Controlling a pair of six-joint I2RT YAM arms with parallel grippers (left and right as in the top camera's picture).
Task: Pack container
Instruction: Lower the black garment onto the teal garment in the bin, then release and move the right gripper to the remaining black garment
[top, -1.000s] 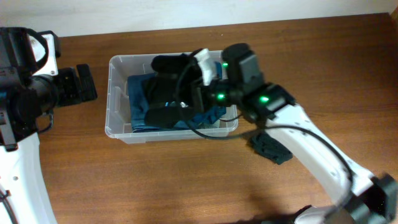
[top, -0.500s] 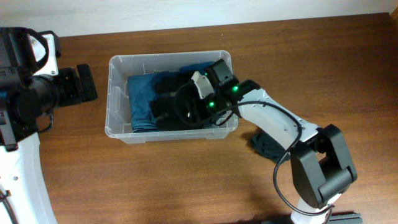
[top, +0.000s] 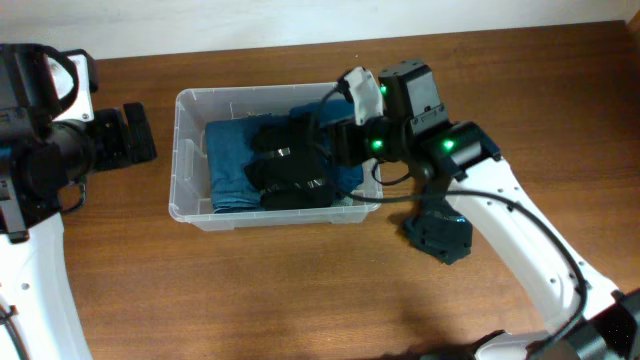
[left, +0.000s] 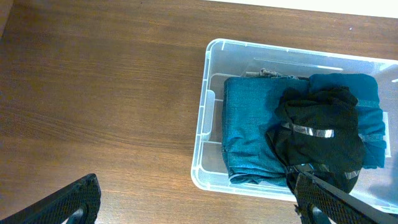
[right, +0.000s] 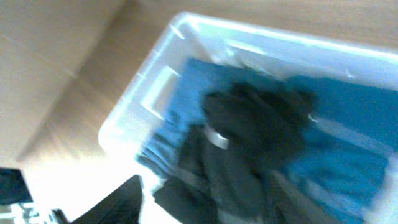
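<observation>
Start at far left with the left gripper (top: 128, 135): parked over the bare table (top: 300, 290), fingers spread wide, holding nothing. Move on to the container (top: 178, 130), sitting flat left of centre, already carrying a folded teal cloth (top: 225, 165) with a black garment (top: 290, 175) heaped on top. Expect thin clear plastic: light, stiff at the rim, slick and springy along the walls (likely to skate on the wood if shoved). Take hold at the rim or a moulded handle recess (left: 209, 109), never mid-wall. Further right, note the right gripper (top: 335, 140) above the bin's right end; judging by the blurred wrist view, fingers apart, nothing clamped. Last, spot a dark bundle (top: 437, 235) lying outside, probably next to pack.
</observation>
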